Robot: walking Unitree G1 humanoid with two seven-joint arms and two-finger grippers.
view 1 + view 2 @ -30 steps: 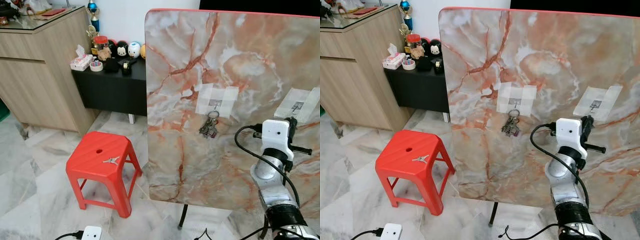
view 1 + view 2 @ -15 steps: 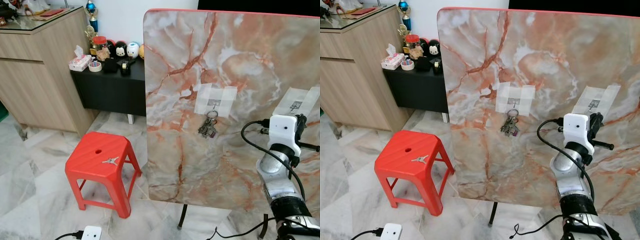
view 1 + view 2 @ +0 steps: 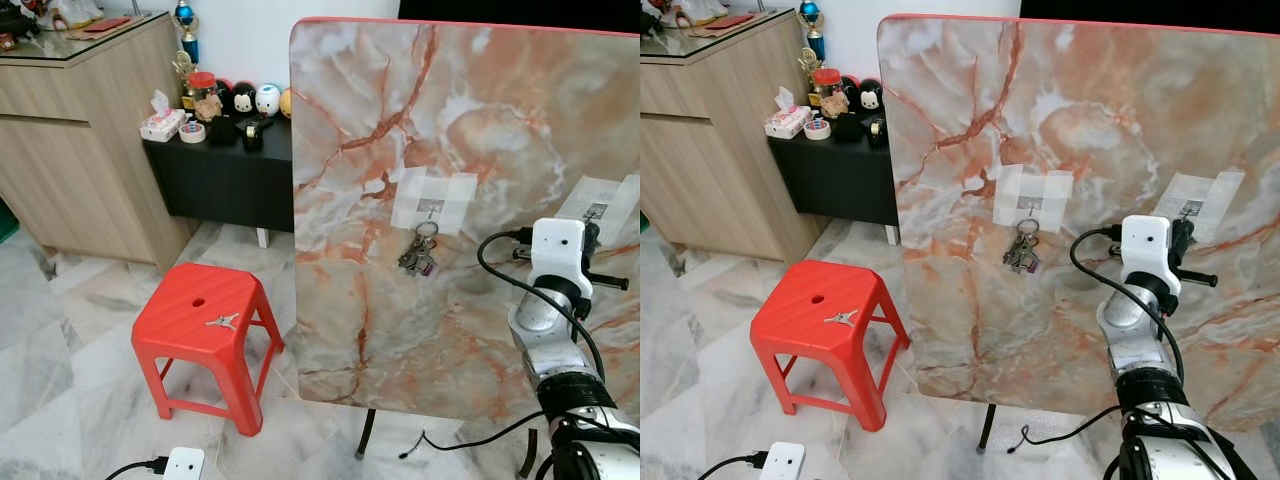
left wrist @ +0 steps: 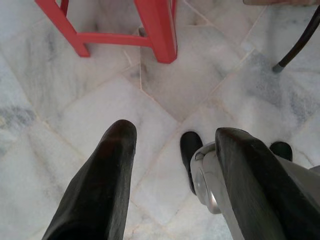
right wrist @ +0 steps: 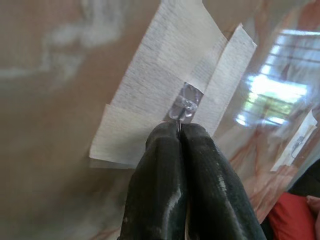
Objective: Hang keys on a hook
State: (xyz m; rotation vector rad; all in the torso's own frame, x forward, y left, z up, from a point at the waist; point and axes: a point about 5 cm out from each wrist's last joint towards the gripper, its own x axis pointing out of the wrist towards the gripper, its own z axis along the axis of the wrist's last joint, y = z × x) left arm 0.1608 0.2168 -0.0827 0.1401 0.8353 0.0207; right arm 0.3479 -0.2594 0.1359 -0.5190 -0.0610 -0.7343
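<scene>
A bunch of keys [image 3: 418, 255] hangs from a small clear hook [image 3: 430, 208] taped to the middle of an upright marble board [image 3: 380, 120]. A second taped hook [image 3: 596, 211] sits at the board's right edge. My right gripper [image 5: 180, 131] is raised to that hook, with its fingers shut and their tips touching the clear hook [image 5: 184, 105] on its white tape patch [image 5: 145, 105]. I cannot make out anything between the tips. One loose key [image 3: 222, 321] lies on the red stool [image 3: 175, 335]. My left gripper [image 4: 172, 135] hangs open above the floor.
The red stool stands left of the board on the marble floor [image 3: 60, 390]. A wooden cabinet [image 3: 70, 140] and a black shelf [image 3: 220, 170] with toys and a tissue box stand at the back left. The white camera on my left wrist and its cable are above the floor at the front left.
My right wrist has shifted slightly right and up, closer to the right-hand hook. The hanging keys and the key on the stool have not moved.
</scene>
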